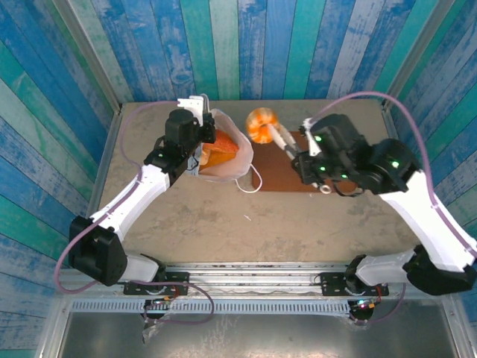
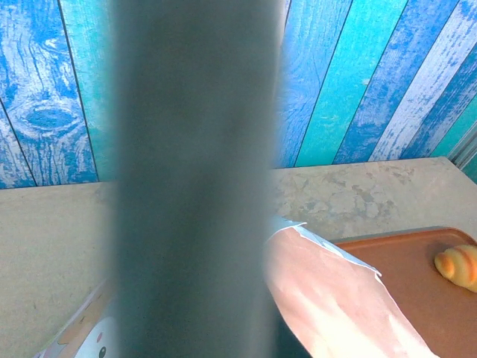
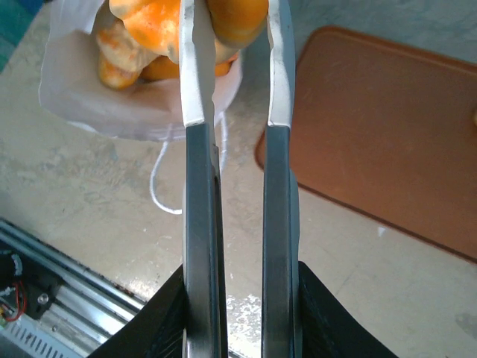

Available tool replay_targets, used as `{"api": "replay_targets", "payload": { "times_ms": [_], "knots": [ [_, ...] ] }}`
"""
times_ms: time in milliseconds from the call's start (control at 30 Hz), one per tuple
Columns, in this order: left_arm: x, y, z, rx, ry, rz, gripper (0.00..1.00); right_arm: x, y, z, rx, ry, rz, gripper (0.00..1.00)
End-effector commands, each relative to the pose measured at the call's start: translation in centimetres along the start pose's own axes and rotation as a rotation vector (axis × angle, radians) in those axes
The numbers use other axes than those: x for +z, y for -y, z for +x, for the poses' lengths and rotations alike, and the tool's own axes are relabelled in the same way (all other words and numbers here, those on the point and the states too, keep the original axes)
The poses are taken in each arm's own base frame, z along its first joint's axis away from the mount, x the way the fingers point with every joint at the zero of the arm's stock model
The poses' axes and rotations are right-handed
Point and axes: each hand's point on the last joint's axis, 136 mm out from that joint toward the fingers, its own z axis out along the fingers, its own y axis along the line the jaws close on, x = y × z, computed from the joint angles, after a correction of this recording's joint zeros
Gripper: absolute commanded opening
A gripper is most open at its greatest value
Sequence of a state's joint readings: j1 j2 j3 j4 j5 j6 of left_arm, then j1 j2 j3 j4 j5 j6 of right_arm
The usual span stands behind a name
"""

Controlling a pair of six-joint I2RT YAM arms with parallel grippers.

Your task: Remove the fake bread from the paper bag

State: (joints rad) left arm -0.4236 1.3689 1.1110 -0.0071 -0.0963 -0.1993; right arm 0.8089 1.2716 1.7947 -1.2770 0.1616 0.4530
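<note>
The fake bread (image 1: 220,149) is split between three places. Most of it sits in the paper bag (image 1: 231,165), which lies toward the table's (image 1: 209,224) far edge, left of the middle. Its mouth gapes open, showing glossy orange and tan loaves packed together inside. In the right wrist view the same loaves (image 3: 119,67) crowd the white paper opening.

One round orange roll (image 1: 261,124) is out of the bag, held just to the right of the bag's mouth and close to the far edge. The right gripper (image 1: 270,131) has its two fingers clamped on this roll. From the right wrist the roll (image 3: 238,13) is pinched between the pale fingertips (image 3: 192,67).

A white cord handle (image 1: 253,183) loops from the bag's near side onto the table and touches the left edge of the brown tray (image 1: 287,177). The tray lies flat just right of the bag, partly under the right arm. In the left wrist view a small ridged bun (image 2: 458,267) rests on the tray.

The left gripper (image 1: 200,113) sits at the bag's far-left rim. Its wrist view is crossed by one blurred grey finger (image 2: 194,186) with bag paper beside it, and I cannot tell whether this gripper is open or closed.
</note>
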Motion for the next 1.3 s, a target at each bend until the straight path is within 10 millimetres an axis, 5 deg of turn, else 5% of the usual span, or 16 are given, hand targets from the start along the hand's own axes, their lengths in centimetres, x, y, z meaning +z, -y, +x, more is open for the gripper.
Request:
{"api": "replay_targets", "payload": {
  "times_ms": [0, 167, 400, 767, 1267],
  "knots": [
    [0.8, 0.0, -0.5, -0.013, 0.044, -0.006, 0.0, -1.4, 2.9, 0.1, 0.089, 0.053, 0.051, 0.21],
    [0.8, -0.1, -0.5, -0.012, 0.045, -0.007, 0.0, -1.5, 7.4, 2.2, 0.211, 0.046, 0.132, 0.22],
    [0.4, 0.0, -0.8, -0.006, 0.053, -0.004, 0.0, 1.0, 10.9, 4.6, 0.312, -0.028, 0.187, 0.22],
    [0.0, -0.1, -0.7, 0.007, 0.055, -0.004, 0.0, 5.0, 14.2, 7.8, 0.412, -0.153, 0.213, 0.22],
    [0.3, 0.0, -0.5, 0.015, 0.047, 0.002, 0.0, 7.6, 17.7, 10.3, 0.499, -0.255, 0.242, 0.22]
  ]
}}
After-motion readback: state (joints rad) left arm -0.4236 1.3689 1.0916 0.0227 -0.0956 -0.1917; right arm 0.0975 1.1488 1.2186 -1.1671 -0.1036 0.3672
